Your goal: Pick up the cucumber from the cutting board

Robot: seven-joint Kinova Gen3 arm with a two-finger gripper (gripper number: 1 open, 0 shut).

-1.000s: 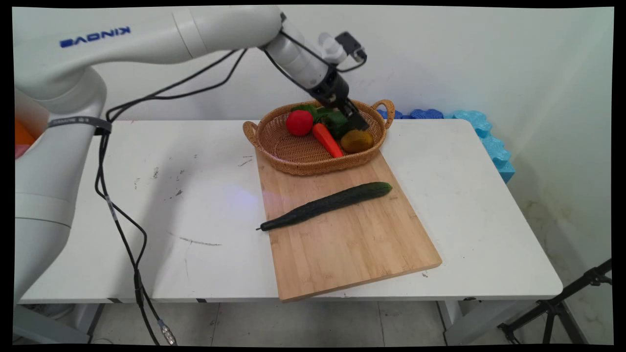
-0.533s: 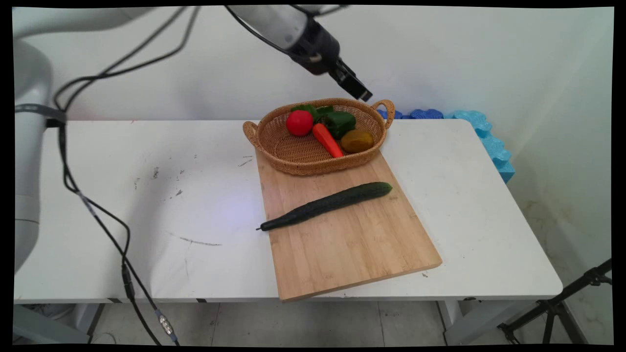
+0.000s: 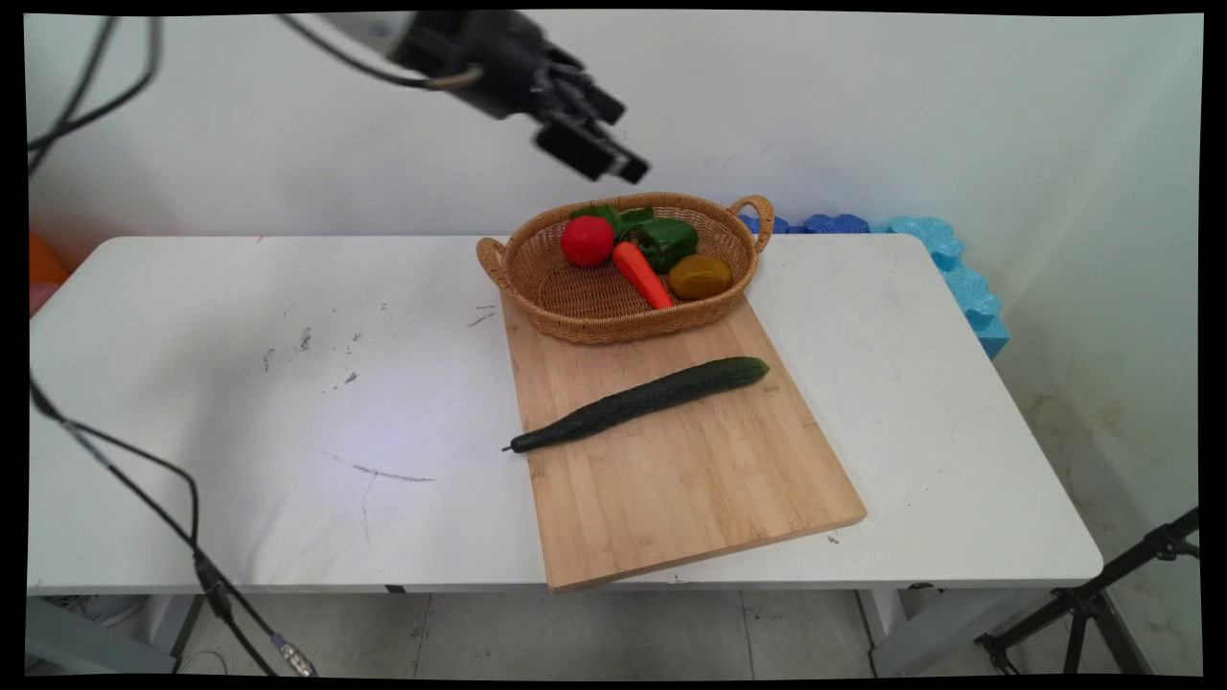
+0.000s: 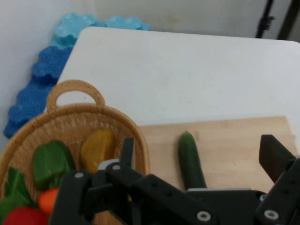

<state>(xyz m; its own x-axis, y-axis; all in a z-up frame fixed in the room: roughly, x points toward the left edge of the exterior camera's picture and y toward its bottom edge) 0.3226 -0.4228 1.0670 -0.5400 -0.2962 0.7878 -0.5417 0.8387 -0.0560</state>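
Two black fingers of the tool (image 3: pixel 591 153) stand wide apart with nothing between them, as the hand view shows (image 4: pixel 199 154); it hangs high in the air, well clear of everything, above and just left of the oval woven wicker basket (image 3: pixel 575 307) (image 4: pixel 136 136).

That basket sits at the far end of the light bamboo cutting board (image 3: pixel 690 479) (image 4: pixel 225 136), its near rim overlapping the board's far edge. Inside lie a round red tomato (image 3: pixel 587 240) (image 4: pixel 21 216), an orange carrot (image 3: pixel 640 274) (image 4: pixel 48 200), a green bell pepper (image 3: pixel 668 241) (image 4: pixel 50 162) with leafy greens (image 3: pixel 604 214) behind it, and a brownish-yellow fruit (image 3: pixel 700 277) (image 4: pixel 97 150), all close together toward the back and right.

A long dark green cucumber (image 3: pixel 640 402) (image 4: pixel 191 160) lies aslant across the middle of the board, its thin stem end poking just past the board's left edge.

The board's near corner overhangs the front edge of the white table (image 3: pixel 240 402) (image 4: pixel 187 75). Broad bare tabletop spreads left of the board, a narrower strip to its right. Blue foam pieces (image 3: pixel 944 264) (image 4: pixel 44 75) line the table's far right edge against the wall.
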